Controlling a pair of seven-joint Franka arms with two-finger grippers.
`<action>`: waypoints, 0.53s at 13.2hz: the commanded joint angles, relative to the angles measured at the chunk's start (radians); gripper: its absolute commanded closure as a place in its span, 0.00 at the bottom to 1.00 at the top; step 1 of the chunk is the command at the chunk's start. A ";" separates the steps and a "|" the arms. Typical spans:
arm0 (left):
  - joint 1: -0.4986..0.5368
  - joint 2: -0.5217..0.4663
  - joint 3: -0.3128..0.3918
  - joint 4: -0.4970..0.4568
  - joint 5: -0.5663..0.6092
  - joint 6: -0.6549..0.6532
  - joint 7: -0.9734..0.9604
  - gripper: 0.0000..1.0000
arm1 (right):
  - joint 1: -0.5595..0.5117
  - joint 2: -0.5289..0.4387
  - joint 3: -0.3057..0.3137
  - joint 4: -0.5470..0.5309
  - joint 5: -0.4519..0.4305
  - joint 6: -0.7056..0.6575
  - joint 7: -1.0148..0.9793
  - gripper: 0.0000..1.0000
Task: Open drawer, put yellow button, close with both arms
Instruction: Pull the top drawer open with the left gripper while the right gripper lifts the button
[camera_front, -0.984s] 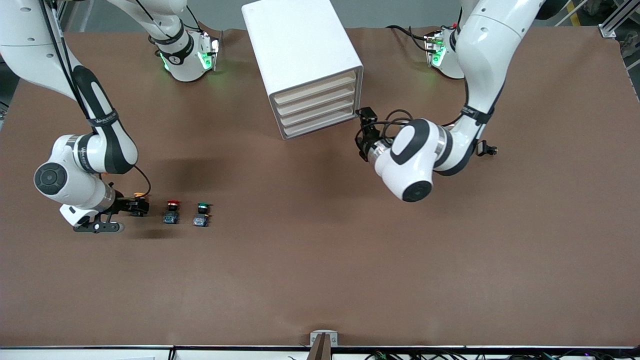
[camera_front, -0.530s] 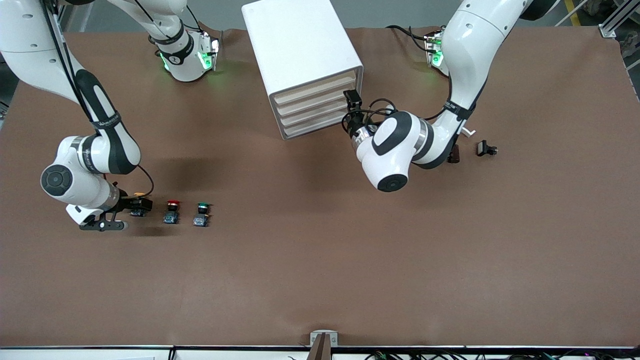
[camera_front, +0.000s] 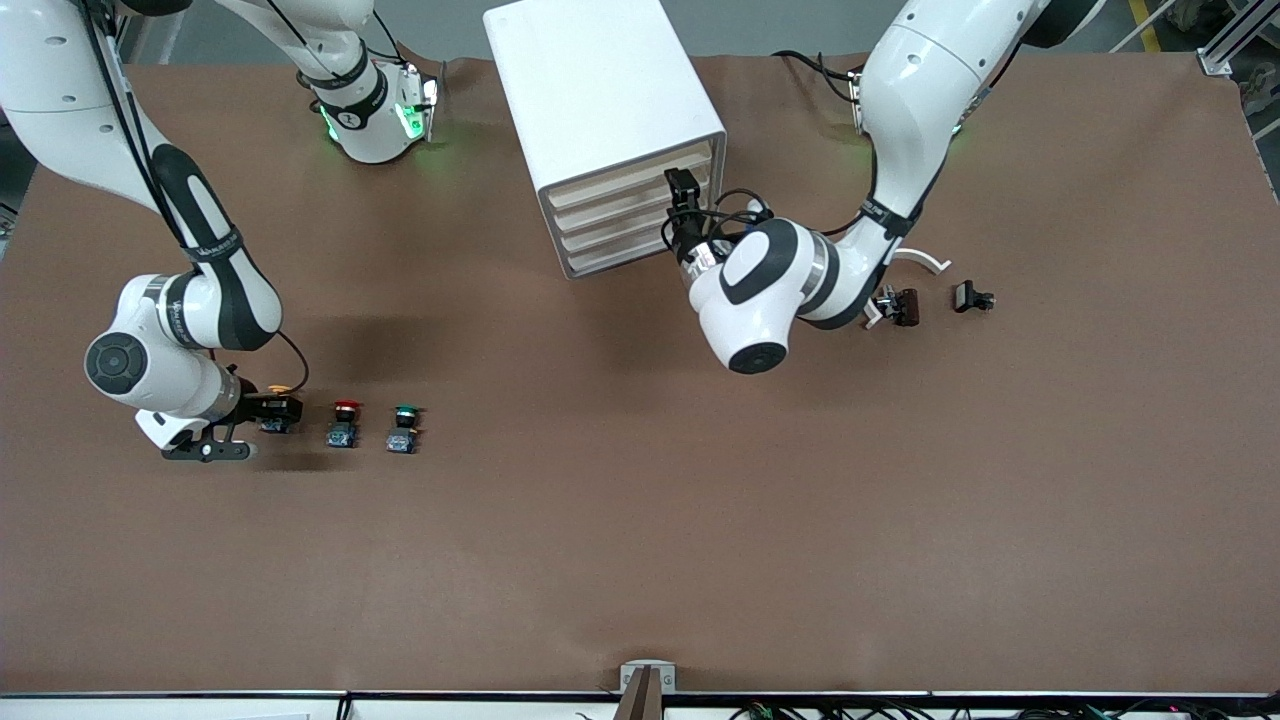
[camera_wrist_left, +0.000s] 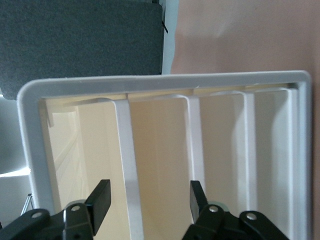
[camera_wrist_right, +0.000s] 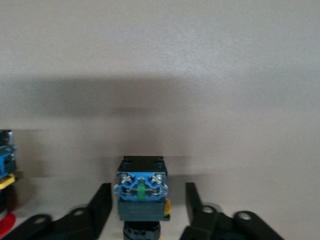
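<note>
The jaws of the right gripper (camera_wrist_right: 147, 200) stand wide, one on each side of the yellow button (camera_wrist_right: 141, 184), and I see a small gap on both sides, so nothing is gripped yet. In the front view this button sits at about 8 o'clock on the desk (camera_front: 640, 520), at the right arm's end of a short row with the red button (camera_front: 344, 422) and the green button (camera_front: 403, 428).

The jaws of the left gripper (camera_wrist_left: 150, 200) are also wide, right at the cabinet (camera_front: 590, 80) front, which stands at 12 o'clock. They straddle a pale edge between two fronts (which fronts exactly, I cannot tell). The gripper is near the front's 3 o'clock edge.

I judge the task to be at its beginning. The drawer (camera_front: 620, 178) looks shut, flush with the three under it, and the button is on the desk. What remains is to pull the drawer out, pick up the button, drop it inside and push the drawer shut with both arms.

The cabinet is a smooth white box with rounded corners, probably plastic, and its fronts are flat cream strips. The buttons are small and hard, each with a round cap, a black body and a blue base. The desk cover is matte brown and a little wrinkled at the edges.
</note>
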 joint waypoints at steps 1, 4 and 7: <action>-0.012 0.018 0.005 0.021 -0.028 -0.019 -0.012 0.41 | -0.030 0.003 0.021 0.003 -0.020 -0.003 0.001 0.52; -0.034 0.029 0.005 0.022 -0.036 -0.018 -0.014 0.50 | -0.019 0.005 0.023 0.011 -0.018 -0.012 0.004 0.60; -0.043 0.033 0.005 0.042 -0.059 -0.018 -0.016 0.65 | -0.005 -0.015 0.033 0.046 -0.018 -0.076 0.008 0.62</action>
